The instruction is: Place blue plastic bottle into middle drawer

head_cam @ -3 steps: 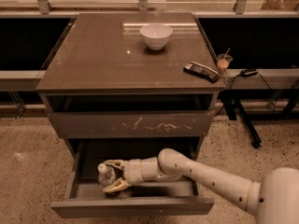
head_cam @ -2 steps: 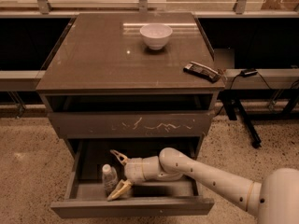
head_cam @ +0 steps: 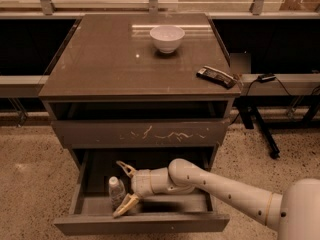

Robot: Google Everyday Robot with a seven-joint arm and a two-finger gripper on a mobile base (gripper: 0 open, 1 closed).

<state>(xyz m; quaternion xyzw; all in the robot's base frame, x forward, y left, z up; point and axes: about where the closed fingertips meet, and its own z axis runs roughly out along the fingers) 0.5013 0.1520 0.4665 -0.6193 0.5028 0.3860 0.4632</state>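
The blue plastic bottle (head_cam: 116, 191), clear with a white cap, stands upright on the floor of the pulled-out middle drawer (head_cam: 142, 223), at its left side. My gripper (head_cam: 120, 189) reaches into the drawer from the right. It is open, with one finger (head_cam: 125, 168) behind the bottle and the other (head_cam: 125, 205) in front of it. Neither finger appears to press on the bottle.
The closed drawer front with pale scratch marks (head_cam: 140, 133) sits just above my arm. On the cabinet top are a white bowl (head_cam: 167, 36) and a dark flat device (head_cam: 215, 76). A black stand leg and cable (head_cam: 260, 129) are on the floor at right.
My gripper was closed around the bottle a second ago. It has since opened wide and let go, and the bottle now stands in the drawer.
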